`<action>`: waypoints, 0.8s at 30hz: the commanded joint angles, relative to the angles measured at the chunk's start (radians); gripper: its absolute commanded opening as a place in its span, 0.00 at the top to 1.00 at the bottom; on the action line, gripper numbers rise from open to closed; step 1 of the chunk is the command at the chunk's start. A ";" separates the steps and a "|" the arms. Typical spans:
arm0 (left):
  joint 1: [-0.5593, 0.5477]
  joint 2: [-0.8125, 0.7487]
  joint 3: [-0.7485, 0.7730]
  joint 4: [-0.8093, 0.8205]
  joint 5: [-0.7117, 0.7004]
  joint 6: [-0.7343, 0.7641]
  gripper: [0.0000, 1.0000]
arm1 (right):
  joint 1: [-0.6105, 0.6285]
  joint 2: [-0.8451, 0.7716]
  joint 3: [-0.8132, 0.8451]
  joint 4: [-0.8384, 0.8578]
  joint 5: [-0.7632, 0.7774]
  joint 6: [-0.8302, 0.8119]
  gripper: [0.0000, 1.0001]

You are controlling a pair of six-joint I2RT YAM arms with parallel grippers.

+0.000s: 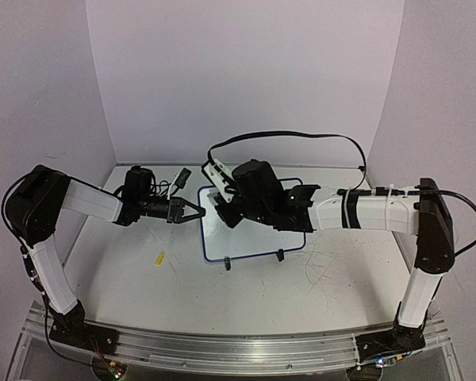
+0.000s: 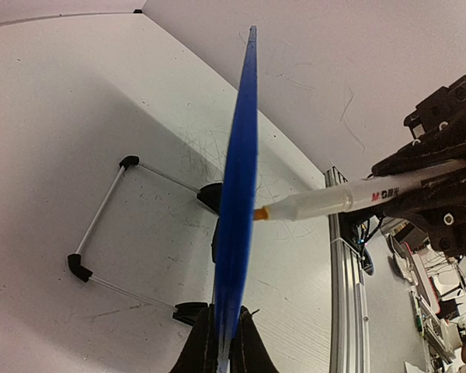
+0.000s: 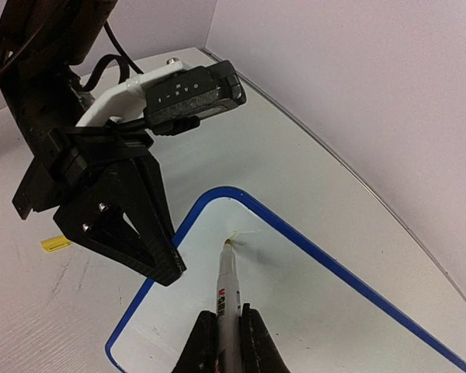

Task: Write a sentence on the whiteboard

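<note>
1. The fingers (image 3: 205,342) of the right gripper (image 3: 227,322) are clenching a white marker (image 3: 227,291), which is pointing away from the wrist and down at the whiteboard (image 3: 311,311).
2. The marker's yellow-orange tip is touching the whiteboard's face near its upper left corner.
3. The sentence (image 3: 245,235) is showing only as one short, faint yellow stroke just beside the tip. No letters are readable.
4. The left gripper (image 2: 224,342) is pinching the whiteboard's blue rim on the left side, with one finger lying on each face of the board.
5. The whiteboard is standing on two black clip feet (image 1: 228,266) at its near edge. It is leaning back on a wire stand (image 2: 102,211) that is lying behind it.
6. A small yellow piece (image 1: 159,257) is lying on the tabletop (image 1: 143,294) to the left of the whiteboard and apart from it. What it is cannot be told.
</note>
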 commanded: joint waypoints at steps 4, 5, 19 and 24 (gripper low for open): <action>0.000 -0.034 0.013 -0.014 -0.016 0.004 1.00 | 0.008 0.012 -0.017 0.001 -0.006 0.030 1.00; 0.000 -0.034 0.013 -0.014 -0.016 0.003 1.00 | 0.009 0.011 -0.019 0.001 -0.006 0.034 1.00; 0.000 -0.038 0.012 -0.017 -0.015 0.005 1.00 | 0.026 0.013 -0.057 0.001 -0.028 0.066 1.00; 0.000 -0.037 0.012 -0.018 -0.015 0.005 1.00 | 0.027 0.002 -0.049 0.001 -0.019 0.069 1.00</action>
